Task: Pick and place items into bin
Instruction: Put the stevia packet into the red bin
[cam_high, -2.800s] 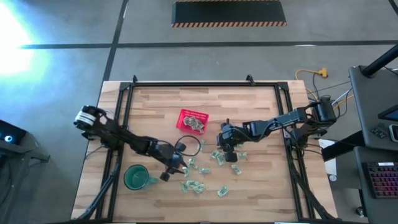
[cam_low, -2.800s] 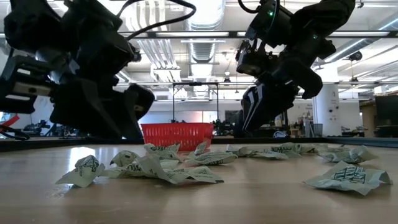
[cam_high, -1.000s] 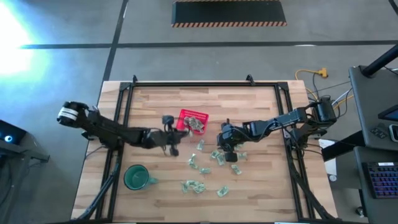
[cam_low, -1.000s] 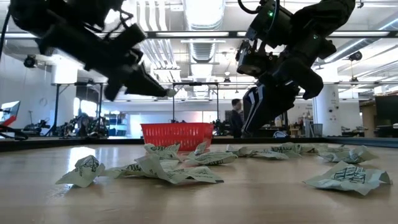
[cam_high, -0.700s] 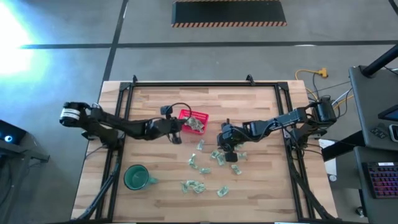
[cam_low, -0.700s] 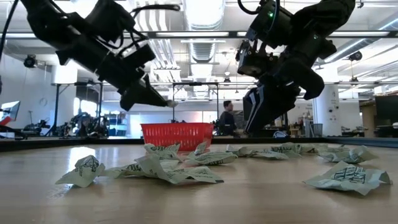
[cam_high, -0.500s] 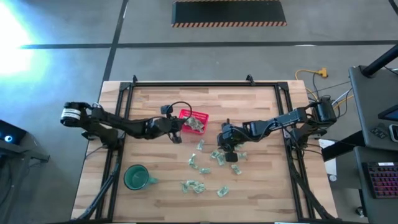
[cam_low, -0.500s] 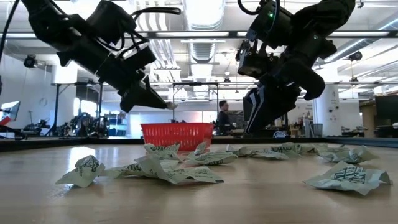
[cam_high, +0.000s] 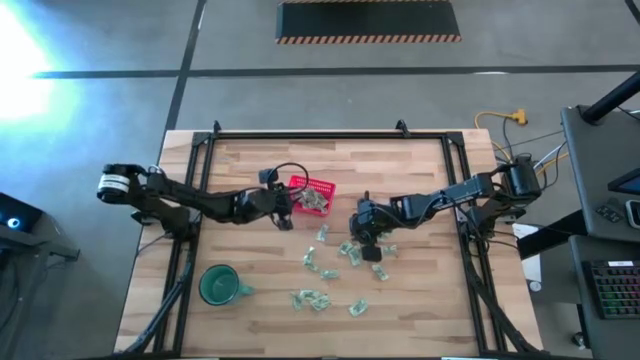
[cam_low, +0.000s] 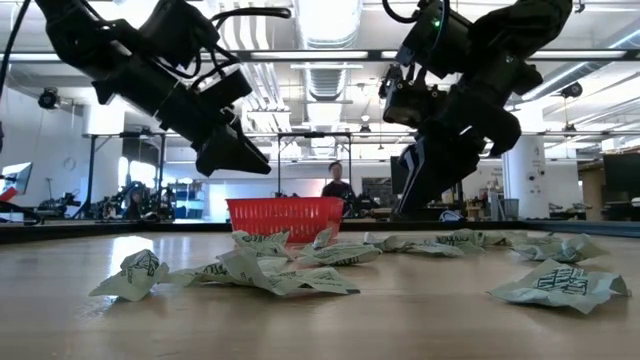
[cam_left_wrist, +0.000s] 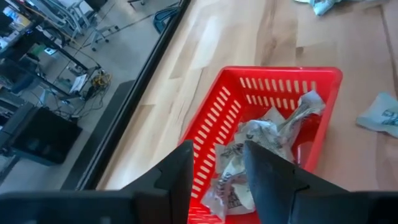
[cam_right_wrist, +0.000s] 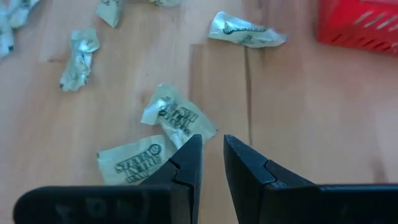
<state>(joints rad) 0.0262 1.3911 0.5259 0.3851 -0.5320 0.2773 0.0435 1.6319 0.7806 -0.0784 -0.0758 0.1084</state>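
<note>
At the lower left of the high view a round green mug (cam_high: 218, 285) stands on the wooden counter (cam_high: 250, 160), well apart from the other things. Above it in the frame, the left arm reaches from the left edge toward the centre. The left hand (cam_high: 283, 203) hangs over the left rim of the red basket (cam_high: 318, 186), which sits a little left of centre and in the upper half of the counter. In the left wrist view the two dark fingers (cam_left_wrist: 264, 168) are spread with a clear gap and nothing is between them; under them the basket (cam_left_wrist: 273, 78) already holds several crinkled green-and-white pieces (cam_left_wrist: 258, 134). In the low view the left hand (cam_low: 240, 160) is in the air above the basket (cam_low: 285, 218), not touching it.

In the middle of the high view, below and right of the basket, many loose pieces (cam_high: 313, 262) lie scattered on the counter, some near the lower centre.

Right of centre, the right arm comes in from the right edge, and the right hand (cam_high: 365, 237) is low over a group of pieces. In the right wrist view its fingers (cam_right_wrist: 186, 165) are close together with only a narrow gap, and they hold nothing; one wrapped piece (cam_right_wrist: 177, 115) lies just before the fingertips and another (cam_right_wrist: 127, 162) just beside them.

In the low view a person (cam_low: 336, 190) stands far behind the counter.
</note>
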